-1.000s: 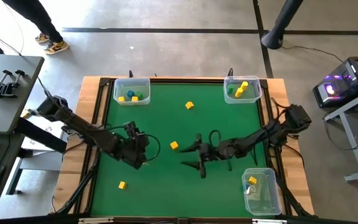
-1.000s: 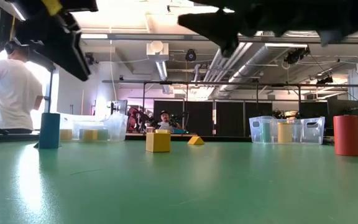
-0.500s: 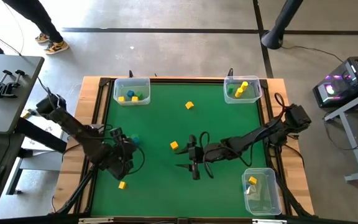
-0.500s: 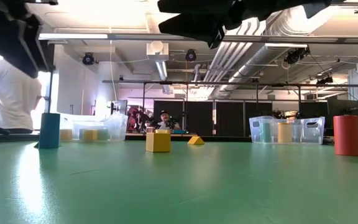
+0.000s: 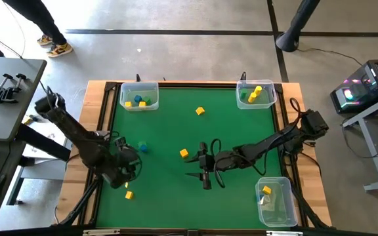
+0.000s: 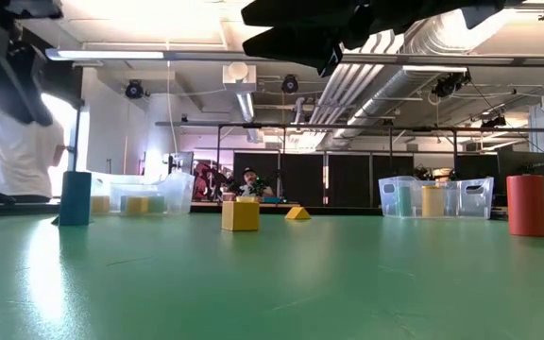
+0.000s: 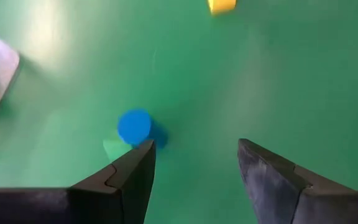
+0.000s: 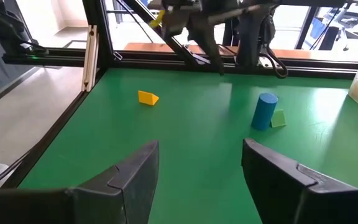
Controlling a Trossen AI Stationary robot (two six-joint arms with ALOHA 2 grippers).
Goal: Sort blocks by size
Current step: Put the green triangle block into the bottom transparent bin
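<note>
From above, your left gripper [image 5: 125, 172] hangs left, the right gripper [image 5: 204, 172] mid-table near a yellow block [image 5: 184, 153]. Your left wrist shows spread, empty fingers [image 7: 132, 177] over a blue cylinder [image 7: 133, 126] (green block [image 7: 115, 149] touching). The right's fingers [image 8: 138, 177] gape too.

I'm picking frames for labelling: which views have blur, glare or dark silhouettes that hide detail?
Left wrist view: soft and smeared, the blue block and yellow block lack crisp edges, pale glare on the mat. Low view: ceiling lights blow out and the arms overhead are black silhouettes. High view: even light. Right wrist view: sharp, the blue cylinder casts a faint shadow.
</note>
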